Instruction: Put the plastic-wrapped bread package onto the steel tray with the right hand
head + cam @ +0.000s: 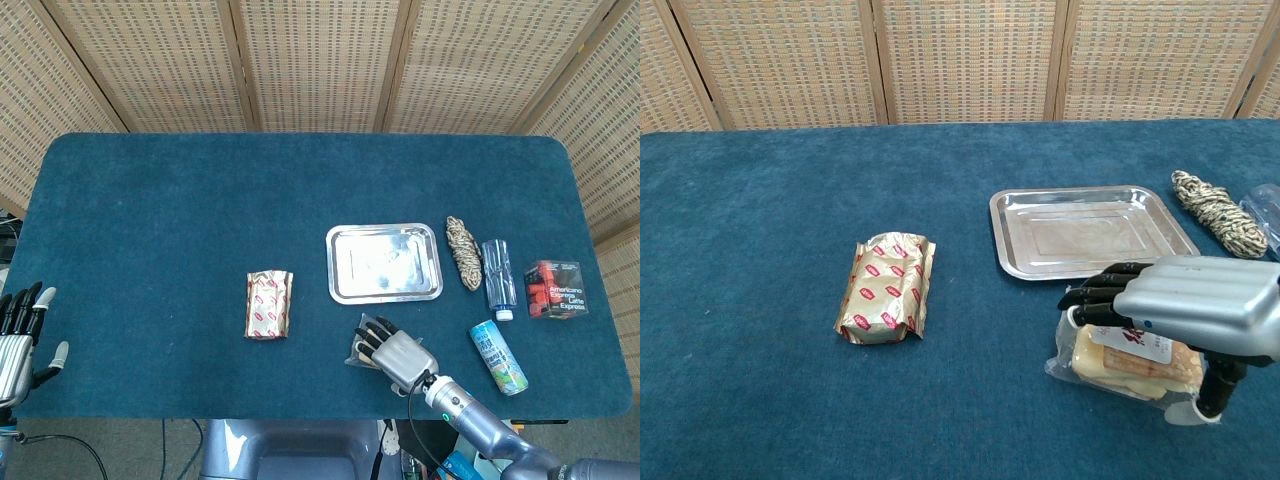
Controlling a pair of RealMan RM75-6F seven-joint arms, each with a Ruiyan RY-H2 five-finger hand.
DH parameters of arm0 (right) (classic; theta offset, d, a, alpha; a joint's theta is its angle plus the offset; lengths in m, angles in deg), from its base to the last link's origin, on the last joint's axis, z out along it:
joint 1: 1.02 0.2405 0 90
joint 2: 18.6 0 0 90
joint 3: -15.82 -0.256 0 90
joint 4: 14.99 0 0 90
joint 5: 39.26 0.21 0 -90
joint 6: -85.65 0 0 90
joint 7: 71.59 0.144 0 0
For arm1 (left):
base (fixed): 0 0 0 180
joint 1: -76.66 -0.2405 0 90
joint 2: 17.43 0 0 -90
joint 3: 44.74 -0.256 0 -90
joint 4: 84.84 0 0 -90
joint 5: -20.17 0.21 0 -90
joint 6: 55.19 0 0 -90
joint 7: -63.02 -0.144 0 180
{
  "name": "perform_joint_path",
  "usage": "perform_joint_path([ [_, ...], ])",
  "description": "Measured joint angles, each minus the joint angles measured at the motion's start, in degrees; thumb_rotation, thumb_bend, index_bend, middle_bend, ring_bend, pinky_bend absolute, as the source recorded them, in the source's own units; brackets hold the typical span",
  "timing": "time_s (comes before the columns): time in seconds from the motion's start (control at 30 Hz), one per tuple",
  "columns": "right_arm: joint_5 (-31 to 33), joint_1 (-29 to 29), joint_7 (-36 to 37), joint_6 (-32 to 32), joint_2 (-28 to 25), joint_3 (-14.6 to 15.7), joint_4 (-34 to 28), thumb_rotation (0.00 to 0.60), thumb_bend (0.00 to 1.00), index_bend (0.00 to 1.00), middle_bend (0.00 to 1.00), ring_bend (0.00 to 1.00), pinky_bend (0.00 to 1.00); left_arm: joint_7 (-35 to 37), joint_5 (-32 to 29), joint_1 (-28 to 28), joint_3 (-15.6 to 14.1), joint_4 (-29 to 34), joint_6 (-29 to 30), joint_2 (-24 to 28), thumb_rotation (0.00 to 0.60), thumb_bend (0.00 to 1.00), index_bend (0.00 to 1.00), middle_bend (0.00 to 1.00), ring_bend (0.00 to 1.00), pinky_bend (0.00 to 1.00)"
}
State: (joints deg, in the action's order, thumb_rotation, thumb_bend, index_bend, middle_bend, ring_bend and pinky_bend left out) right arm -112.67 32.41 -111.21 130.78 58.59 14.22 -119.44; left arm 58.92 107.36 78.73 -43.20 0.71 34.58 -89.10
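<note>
Covering bread package (1135, 362) | right hand (1185, 305) fingers (1095, 297) spread, grasp unclear | thumb visible both views

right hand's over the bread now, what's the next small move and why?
Probably close the fingers round the bread and lift. The right hand lies flat over the package, thumb low at its near edge, but the package still rests on the table and no grip shows. The tray sits empty just beyond it, so a short carry forward follows.
</note>
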Motion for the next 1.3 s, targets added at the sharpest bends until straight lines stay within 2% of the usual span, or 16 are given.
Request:
perform_joint_path([
  [0.07,0.7,0.5,0.2,-0.3,0.5,0.2,1.0,0.600,0.22,0.13,0.04,0.00,0.01,0.5,-0.3,0.0,0.1,-0.4,-0.2,0.0,0.595,0.41,0.00,0.00,0.00,0.00],
  [0.2,1.2,1.6,0.9,-0.8,1.2,0.8,2.5,0.600,0.22,0.13,0.04,0.01,0.14,1.0,-0.4,0.0,0.2,-0.9,-0.3,-0.1,0.597,0.41,0.00,0.00,0.00,0.00],
  [0.33,1.8,2.3,1.3,-0.9,1.6,1.3,3.6,0.600,0.22,0.16,0.17,0.15,0.29,1.7,-0.4,-0.1,0.2,-1.4,-0.2,-0.3,0.595,0.41,0.00,0.00,0.00,0.00],
  [0.5,1.2,2.7,2.0,-0.1,1.9,2.0,4.1,0.600,0.26,0.33,0.36,0.38,0.54,2.1,-0.6,-0.1,0.3,-2.1,-0.5,-0.5,0.596,0.41,0.00,0.00,0.00,0.00],
  [0.57,0.4,2.8,2.3,0.4,1.9,2.1,4.2,0.600,0.27,0.36,0.40,0.43,0.59,2.1,-0.4,0.0,0.3,-2.1,-0.5,-0.5,0.594,0.41,0.00,0.00,0.00,0.00],
  [0.73,-2.0,2.9,2.9,2.2,2.1,2.7,4.4,0.600,0.28,0.39,0.43,0.46,0.63,2.3,-0.4,0.0,0.3,-2.3,-0.4,-0.5,0.594,0.41,0.00,0.00,0.00,0.00],
  [0.93,-1.8,3.9,1.3,2.7,1.9,2.5,3.5,0.600,0.28,0.39,0.44,0.46,0.63,2.3,-0.4,-0.1,0.4,-2.2,-0.4,-0.4,0.594,0.41,0.00,0.00,0.00,0.00],
  [1.3,1.1,8.2,4.1,1.9,-0.8,-2.7,3.7,0.600,0.28,0.39,0.43,0.46,0.63,3.0,-1.8,0.2,0.9,-2.4,-1.7,-0.1,0.594,0.41,0.00,0.00,0.00,0.00],
])
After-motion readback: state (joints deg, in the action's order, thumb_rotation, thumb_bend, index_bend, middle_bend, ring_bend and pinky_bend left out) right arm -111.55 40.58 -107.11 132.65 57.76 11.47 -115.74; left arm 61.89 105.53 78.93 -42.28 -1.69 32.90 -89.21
